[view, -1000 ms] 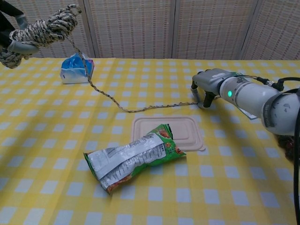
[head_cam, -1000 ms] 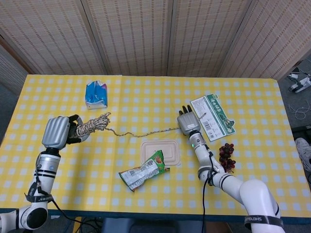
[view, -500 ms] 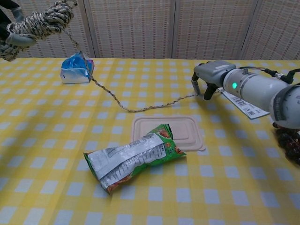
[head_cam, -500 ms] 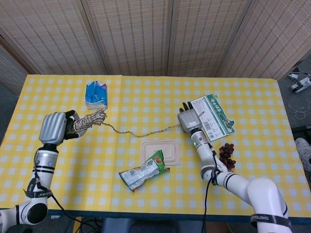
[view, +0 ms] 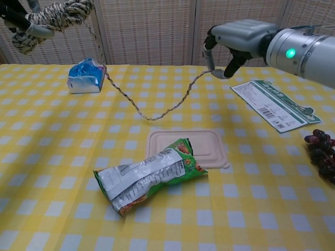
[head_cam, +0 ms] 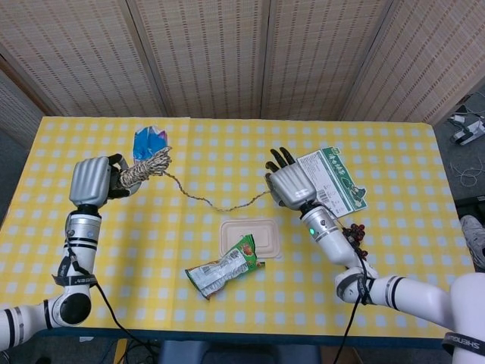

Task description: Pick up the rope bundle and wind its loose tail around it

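L hand (head_cam: 92,180) grips the rope bundle (head_cam: 144,168) up off the table at far left, R hand (head_cam: 290,184) pinches the loose tail (view: 152,114) end aloft w/ slack sagging between, prob. so it's free for winding.

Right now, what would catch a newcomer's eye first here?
Probably the rope bundle held up at far left by the left hand, its loose tail sagging across to the raised right hand, which pinches its end. Below the sag, a green snack bag lies partly on a beige lid.
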`<action>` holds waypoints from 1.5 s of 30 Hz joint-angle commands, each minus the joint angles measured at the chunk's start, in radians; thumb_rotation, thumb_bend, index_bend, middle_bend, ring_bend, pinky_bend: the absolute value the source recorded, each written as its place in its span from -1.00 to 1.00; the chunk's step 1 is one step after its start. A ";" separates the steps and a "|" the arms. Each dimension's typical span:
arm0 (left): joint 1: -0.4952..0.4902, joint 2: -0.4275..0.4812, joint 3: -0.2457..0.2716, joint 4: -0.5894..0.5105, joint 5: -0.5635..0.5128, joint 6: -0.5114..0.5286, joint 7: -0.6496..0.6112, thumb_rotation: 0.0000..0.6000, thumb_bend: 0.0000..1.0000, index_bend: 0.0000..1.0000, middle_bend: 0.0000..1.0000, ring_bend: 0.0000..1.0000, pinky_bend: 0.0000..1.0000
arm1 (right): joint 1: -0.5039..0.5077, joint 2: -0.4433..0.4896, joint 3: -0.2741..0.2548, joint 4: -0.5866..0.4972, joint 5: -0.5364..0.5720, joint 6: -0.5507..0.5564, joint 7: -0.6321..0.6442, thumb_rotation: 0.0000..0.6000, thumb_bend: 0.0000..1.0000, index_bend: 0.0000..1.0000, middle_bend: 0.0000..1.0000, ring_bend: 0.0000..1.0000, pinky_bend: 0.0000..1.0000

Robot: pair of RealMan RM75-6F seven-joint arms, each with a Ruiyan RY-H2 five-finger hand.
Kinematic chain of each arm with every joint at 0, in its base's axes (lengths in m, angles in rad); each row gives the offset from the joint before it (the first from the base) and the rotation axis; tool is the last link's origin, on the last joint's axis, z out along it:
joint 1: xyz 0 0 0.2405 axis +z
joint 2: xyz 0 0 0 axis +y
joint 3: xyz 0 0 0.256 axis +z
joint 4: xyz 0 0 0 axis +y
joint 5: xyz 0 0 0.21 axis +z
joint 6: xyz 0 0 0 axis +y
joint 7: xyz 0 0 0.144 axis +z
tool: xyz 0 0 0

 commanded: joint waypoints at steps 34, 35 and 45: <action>-0.176 -0.327 0.070 -0.016 0.012 0.081 0.187 0.72 -0.46 0.56 0.80 0.40 0.00 | 0.264 0.069 0.203 -0.191 0.241 0.044 -0.025 1.00 -0.04 0.21 -0.47 -1.00 -1.00; -0.174 -0.330 0.059 -0.024 0.016 0.074 0.162 0.70 -0.46 0.56 0.80 0.40 0.00 | 0.273 0.067 0.202 -0.178 0.261 0.041 -0.034 1.00 -0.03 0.21 -0.47 -1.00 -1.00; -0.146 -0.348 0.011 -0.032 0.148 0.031 -0.086 0.48 -0.46 0.56 0.80 0.40 0.00 | 0.298 0.070 0.172 -0.111 0.347 0.037 -0.048 1.00 -0.02 0.21 -0.47 -1.00 -1.00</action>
